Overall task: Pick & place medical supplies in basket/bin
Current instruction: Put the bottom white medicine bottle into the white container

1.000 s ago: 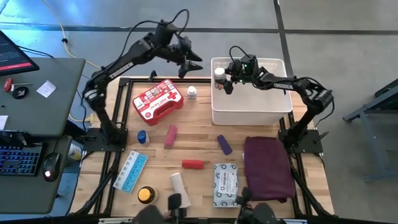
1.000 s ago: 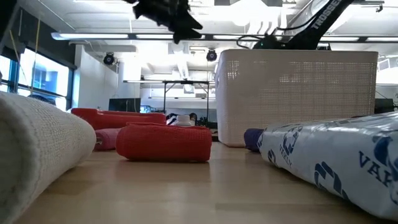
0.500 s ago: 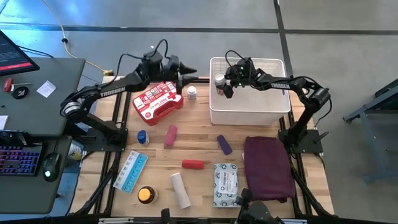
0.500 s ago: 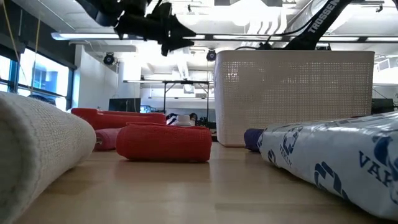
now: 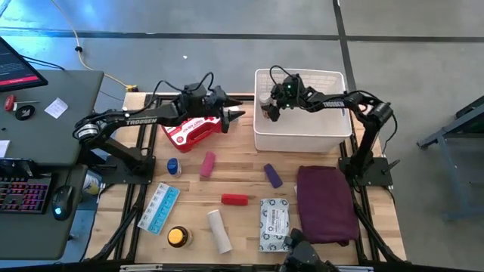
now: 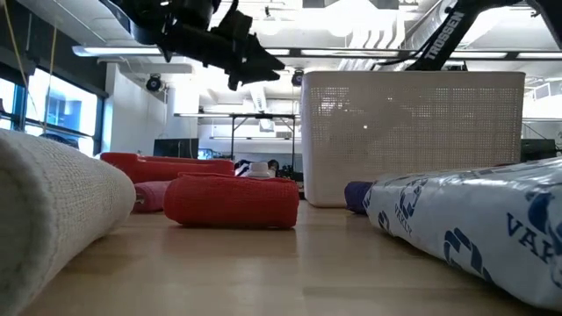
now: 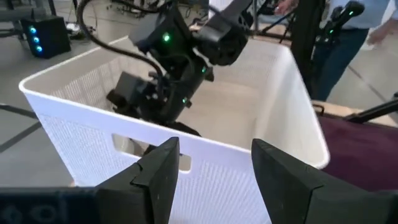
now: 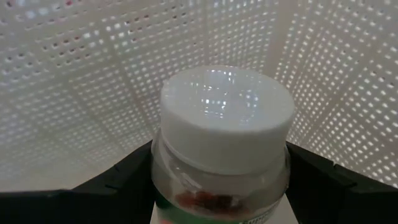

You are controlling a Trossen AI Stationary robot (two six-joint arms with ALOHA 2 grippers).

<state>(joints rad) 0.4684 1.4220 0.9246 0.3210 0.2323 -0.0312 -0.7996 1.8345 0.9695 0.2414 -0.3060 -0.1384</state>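
My right gripper (image 5: 268, 108) reaches into the left end of the white lattice basket (image 5: 302, 137), shut on a clear bottle with a white cap (image 8: 227, 118). My left gripper (image 5: 236, 115) hangs open and empty above the table, between the red first-aid case (image 5: 185, 130) and the basket; in the left wrist view the basket wall (image 7: 74, 124) stands just beyond its fingers (image 7: 158, 177). Lying flat on the table are a pink tube (image 5: 207, 163), a purple tube (image 5: 273, 175), a red tube (image 5: 234, 199), a blue pill strip (image 5: 159, 208), a white roll (image 5: 219, 231) and a packet (image 5: 274, 224). My right gripper pinches the bottle's clear body just below the cap (image 8: 221, 190) between its two fingers (image 8: 121, 183), one on each side. The fingers slant down into the basket from the table's right. The bottle stands upright, cap up; whether its base touches the basket floor is hidden.
A maroon cloth (image 5: 327, 202) lies at the near right. An orange-lidded tin (image 5: 176, 236) and a blue-capped bottle (image 5: 173, 165) stand on the left half. A desk with a keyboard (image 5: 23, 193) is beyond the table's left edge.
My left gripper has come down from high over the far edge toward the near edge and tipped closer to level, now still well above the table beside the red case. My right gripper has sunk a little deeper into the basket with the bottle.
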